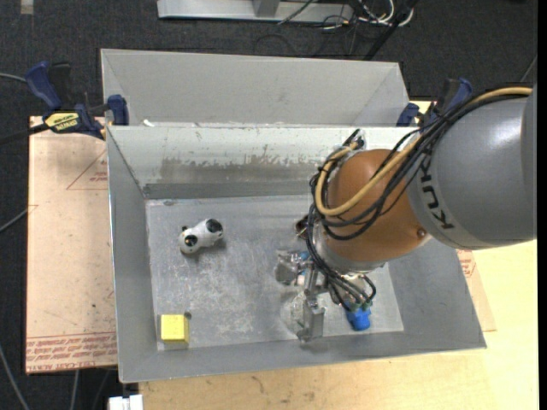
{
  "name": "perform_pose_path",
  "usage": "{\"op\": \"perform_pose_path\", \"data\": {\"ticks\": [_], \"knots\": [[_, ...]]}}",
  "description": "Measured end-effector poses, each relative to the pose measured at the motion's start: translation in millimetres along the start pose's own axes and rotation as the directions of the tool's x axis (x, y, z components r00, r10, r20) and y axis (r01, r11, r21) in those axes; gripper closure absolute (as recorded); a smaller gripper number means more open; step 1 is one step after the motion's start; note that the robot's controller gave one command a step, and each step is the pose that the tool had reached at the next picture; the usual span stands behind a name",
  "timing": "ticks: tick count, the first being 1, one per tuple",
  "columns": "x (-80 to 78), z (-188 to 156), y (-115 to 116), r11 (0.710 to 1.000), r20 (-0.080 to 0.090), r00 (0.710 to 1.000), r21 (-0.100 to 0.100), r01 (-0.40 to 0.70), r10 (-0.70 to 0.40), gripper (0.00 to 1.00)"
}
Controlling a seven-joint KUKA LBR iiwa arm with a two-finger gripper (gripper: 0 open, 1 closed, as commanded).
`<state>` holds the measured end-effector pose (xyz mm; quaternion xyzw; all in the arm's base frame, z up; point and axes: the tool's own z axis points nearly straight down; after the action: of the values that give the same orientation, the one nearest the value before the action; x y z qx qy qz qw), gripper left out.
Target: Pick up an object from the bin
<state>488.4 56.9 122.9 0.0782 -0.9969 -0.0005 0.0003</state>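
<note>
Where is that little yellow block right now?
In the camera view, the yellow block lies in the front-left corner of the bin, below the white-and-black object, well left of the gripper.

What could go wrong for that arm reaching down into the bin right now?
The end effector is low by the bin's front wall, so it may scrape metal. The small blue thing right beside it could be knocked aside rather than picked. The cables hanging near it might snag.

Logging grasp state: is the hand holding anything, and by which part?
Cannot tell. The hand is low by the front wall of the bin; a small blue thing lies just beside it, not visibly gripped.
</note>
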Motion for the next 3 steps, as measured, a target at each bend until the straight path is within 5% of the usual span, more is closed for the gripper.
{"op": "perform_pose_path", "data": {"ticks": [1, 2, 3], "knots": [[-60.1, 10, -39, 0.929, 0.004, 0.929, 0.002, 0.371, -0.371, 0.0], [-15.5, 41, -56, 0.916, 0.004, 0.916, 0.001, 0.402, -0.402, 0.0], [-96.7, 51, -60, 0.878, 0.007, 0.878, 0.003, 0.479, -0.479, 1.0]]}}
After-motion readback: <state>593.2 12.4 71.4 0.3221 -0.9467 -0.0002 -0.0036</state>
